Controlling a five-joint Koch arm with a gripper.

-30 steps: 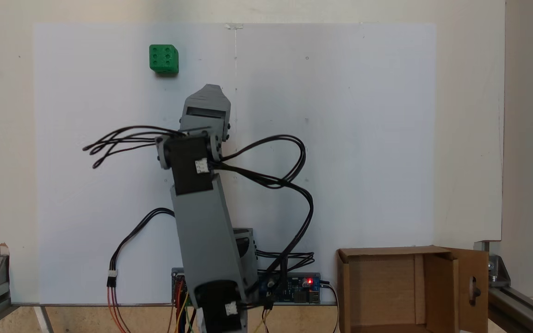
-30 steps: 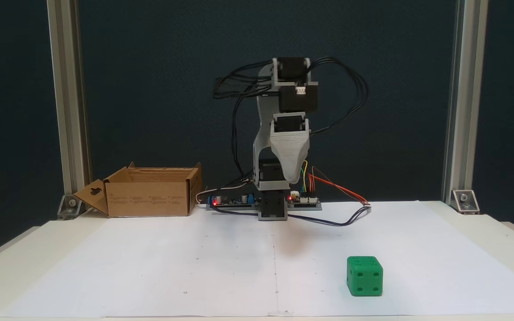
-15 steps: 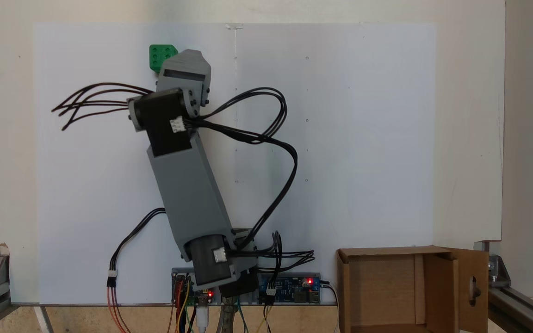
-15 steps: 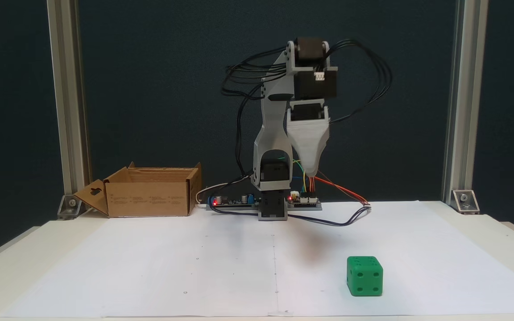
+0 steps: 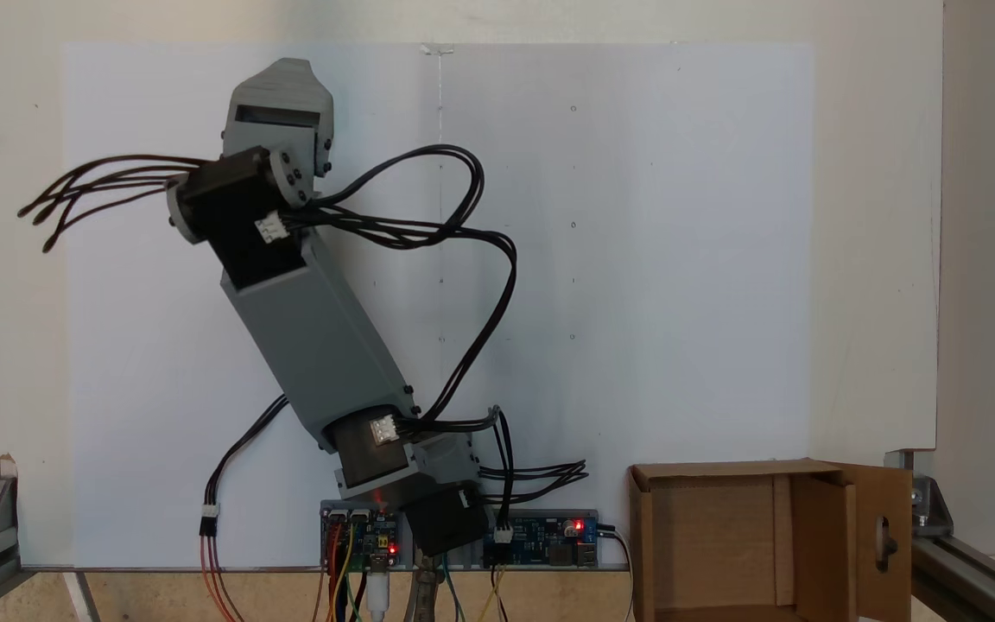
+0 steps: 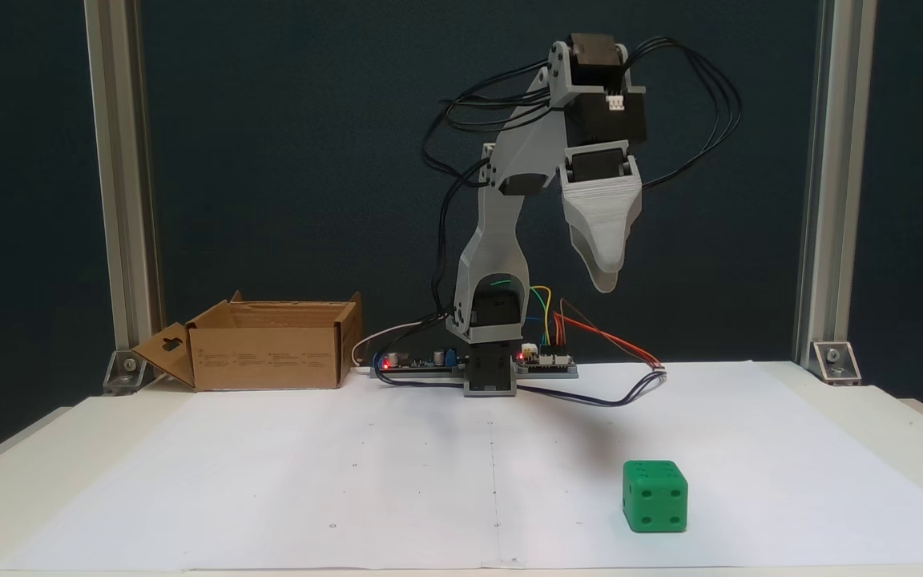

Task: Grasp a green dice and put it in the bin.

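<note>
Green dice (image 6: 654, 496) sits untouched on the white paper (image 6: 349, 481), the gripper (image 6: 607, 280) hangs high above it, jaws partly open, and the bin (image 6: 269, 353) waits well apart, so grasp and drop remain.

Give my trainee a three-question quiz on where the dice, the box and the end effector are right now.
1. True or false: the green dice lies inside the cardboard box.
2. The end effector is: A) gripping the dice, B) raised above the paper, C) inside the box.
3. What does the dice rest on?

Key: 1 false. 2 B. 3 The white paper sheet.
</note>
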